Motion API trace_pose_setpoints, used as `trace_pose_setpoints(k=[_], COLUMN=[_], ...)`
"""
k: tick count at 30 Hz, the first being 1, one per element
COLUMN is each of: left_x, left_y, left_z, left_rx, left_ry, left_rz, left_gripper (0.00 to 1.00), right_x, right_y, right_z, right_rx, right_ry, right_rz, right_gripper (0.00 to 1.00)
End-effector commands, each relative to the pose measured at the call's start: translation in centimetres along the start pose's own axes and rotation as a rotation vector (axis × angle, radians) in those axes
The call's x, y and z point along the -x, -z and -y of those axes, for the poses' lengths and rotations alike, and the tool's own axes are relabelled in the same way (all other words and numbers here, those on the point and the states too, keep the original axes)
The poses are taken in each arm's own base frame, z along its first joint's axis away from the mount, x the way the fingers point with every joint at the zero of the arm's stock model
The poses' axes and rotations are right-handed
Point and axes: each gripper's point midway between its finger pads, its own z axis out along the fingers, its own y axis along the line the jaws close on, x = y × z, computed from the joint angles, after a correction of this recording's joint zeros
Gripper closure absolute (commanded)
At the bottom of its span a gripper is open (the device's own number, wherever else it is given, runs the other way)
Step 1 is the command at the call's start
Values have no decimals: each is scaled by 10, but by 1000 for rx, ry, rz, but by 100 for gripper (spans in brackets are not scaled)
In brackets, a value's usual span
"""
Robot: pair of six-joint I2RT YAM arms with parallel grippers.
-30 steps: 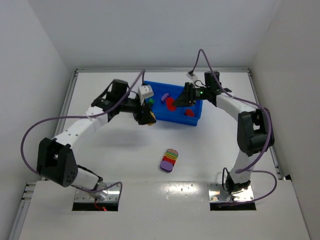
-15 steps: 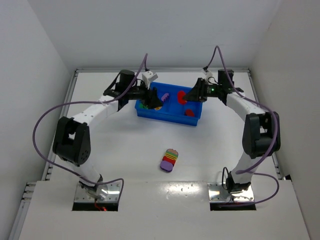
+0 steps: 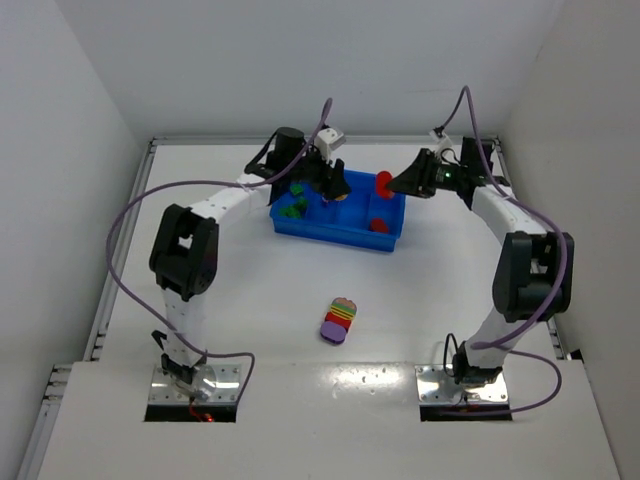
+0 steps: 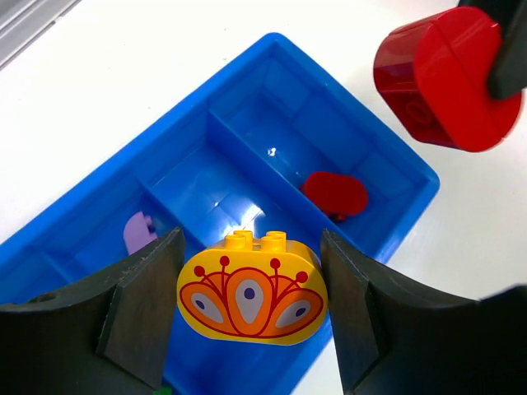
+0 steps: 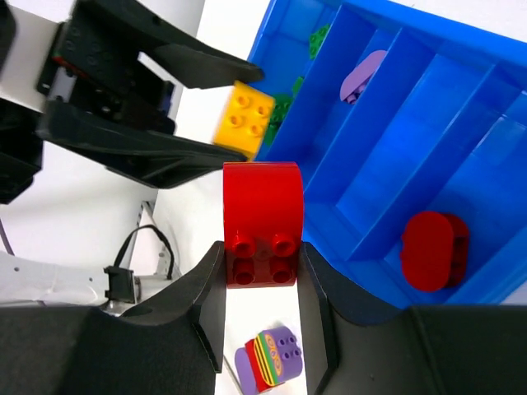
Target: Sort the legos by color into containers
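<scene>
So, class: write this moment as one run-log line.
left jaws: yellow lego held above tray | right jaws: red lego held | striped clump: outside tray

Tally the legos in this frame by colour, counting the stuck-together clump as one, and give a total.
Red brick: 2, one in the right gripper, one in the tray.
Yellow brick: 1, in the left gripper.
Purple brick: 1, in the tray.
Green brick: 3 as far as shows, in the tray.
Mixed clump: 1, on the table.
Total: 8.

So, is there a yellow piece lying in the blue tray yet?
No, the yellow brick is held by the left end effector above the blue tray, not resting in it.
</scene>
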Motion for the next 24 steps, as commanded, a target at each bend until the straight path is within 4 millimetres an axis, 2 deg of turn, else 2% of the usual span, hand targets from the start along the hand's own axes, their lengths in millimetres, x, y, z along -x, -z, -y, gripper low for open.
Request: trace_pose_setpoints(k=[1,2,3,8,12,13,15,18,19,21,22,23,24], left_x=[14,20,9,0,-5,-11,-12,-21,-23,-25,-26,-33,-23], left_y=[-16,-20,-27,-46,-58,-63,-68,-77,-77,-81,-84,-86,-86], left_z=[2,4,4,5,-2,-4,1,3,2,4,3,-3,-3], left_rx=[-1,-8,-10,-29,-30,-31,-49,-61,-53,-53,-53,-30,-27], left_ry=[-52,-86,-84,-113,-106,-100,-101,-104,-109,-111,-111,-106,-117], left_rz=[37,42,16,-7,-19,-28,-33,-51,-60,-65,-65,-78,-59], left_gripper=[61,61,61,60,59,58,56,48,41,35,28,25,23], right_x=[10,12,9,13,15,17,18,21,21,19,19,19,18], right_y=[11,14,13,19,21,24,23,24,24,23,23,23,21], right_z=[-11,-9,-7,-2,1,3,5,9,9,12,12,12,15], right_rx=[10,5,2,-9,-14,-19,-20,-27,-27,-29,-29,-29,-31], right_ry=[58,45,38,31,29,26,24,14,14,6,6,6,-2], right_rz=[41,49,44,59,66,73,73,75,75,70,70,70,66], right_gripper=[96,96,96,96,96,96,96,96,96,96,96,96,96])
